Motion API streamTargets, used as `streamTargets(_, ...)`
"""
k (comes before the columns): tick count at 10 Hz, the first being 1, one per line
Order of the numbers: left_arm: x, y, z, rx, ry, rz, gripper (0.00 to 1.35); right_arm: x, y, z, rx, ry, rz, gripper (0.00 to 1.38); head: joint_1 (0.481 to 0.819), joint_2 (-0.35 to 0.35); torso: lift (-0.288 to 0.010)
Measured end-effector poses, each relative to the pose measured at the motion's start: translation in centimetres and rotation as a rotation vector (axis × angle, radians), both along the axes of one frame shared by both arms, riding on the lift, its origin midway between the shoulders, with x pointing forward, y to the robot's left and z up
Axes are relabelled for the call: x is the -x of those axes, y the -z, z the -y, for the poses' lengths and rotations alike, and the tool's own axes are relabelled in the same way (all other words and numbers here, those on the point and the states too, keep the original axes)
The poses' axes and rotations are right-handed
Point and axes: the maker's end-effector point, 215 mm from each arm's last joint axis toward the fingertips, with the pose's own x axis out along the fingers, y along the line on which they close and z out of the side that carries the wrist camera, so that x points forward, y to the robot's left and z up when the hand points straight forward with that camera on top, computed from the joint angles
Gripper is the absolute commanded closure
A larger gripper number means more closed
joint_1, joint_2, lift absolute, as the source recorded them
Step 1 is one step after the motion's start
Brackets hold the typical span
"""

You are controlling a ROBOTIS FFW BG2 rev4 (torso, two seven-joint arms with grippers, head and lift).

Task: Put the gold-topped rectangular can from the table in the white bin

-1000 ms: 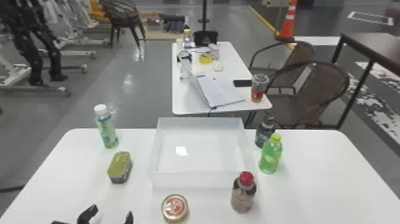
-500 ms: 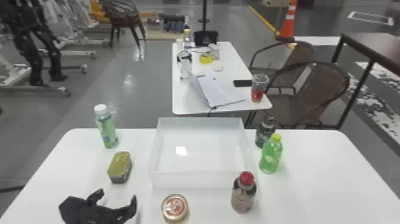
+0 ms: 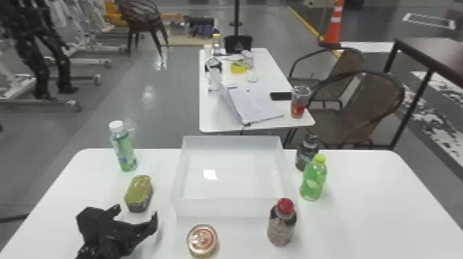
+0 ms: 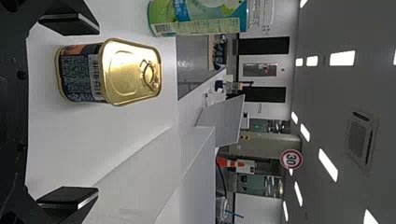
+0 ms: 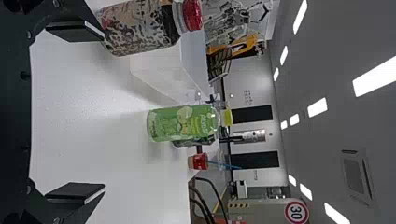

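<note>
In the head view, my left gripper is open just in front of the gold-topped rectangular can, which stands on the left part of the table. The white bin sits at the table's middle, right of the can. In the left wrist view the can is beyond the spread fingers of the left gripper, nearer to one finger, with nothing held. My right gripper stands open and holds nothing in the right wrist view.
A green-labelled bottle stands behind the can. Near the bin's front edge are a round can and a red-capped bottle. Right of the bin stand a green bottle and a dark bottle.
My left gripper has come farther into the head view from the bottom edge, forward toward the rectangular can. The can, the bin and the bottles have kept their places.
</note>
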Motion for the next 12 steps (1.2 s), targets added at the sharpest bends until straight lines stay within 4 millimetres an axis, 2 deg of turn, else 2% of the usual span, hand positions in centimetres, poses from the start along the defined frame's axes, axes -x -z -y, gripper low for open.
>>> streamTargets(3, -1.5, 0.7, -1.5, 0.007, -0.018, -0.025, 0.09, -0.1, 0.0, 0.0, -0.002, 0.0, 0.0, 0.15, 0.549, 0.0, -0.1)
streamTargets(7, -3.6, 1.1, -1.9, -0.009, -0.003, -0.046, 0.09, -0.4, -0.1, -0.3, -0.002, -0.006, 0.004, 0.15, 0.549, 0.0, -0.1)
streamTargets(10, -4.2, 2.1, -2.6, -0.026, -0.009, -0.083, 0.11, -0.4, -0.1, -0.3, -0.002, -0.008, 0.005, 0.15, 0.549, 0.0, -0.1)
streamTargets(11, -4.4, 2.3, -2.9, -0.027, -0.015, -0.091, 0.22, -0.5, -0.1, -0.3, -0.002, -0.008, 0.006, 0.15, 0.549, 0.0, -0.1)
streamTargets(12, -4.7, 2.2, -3.2, -0.036, -0.015, -0.094, 0.48, -0.5, -0.1, -0.2, -0.002, -0.007, 0.006, 0.15, 0.549, 0.0, -0.1)
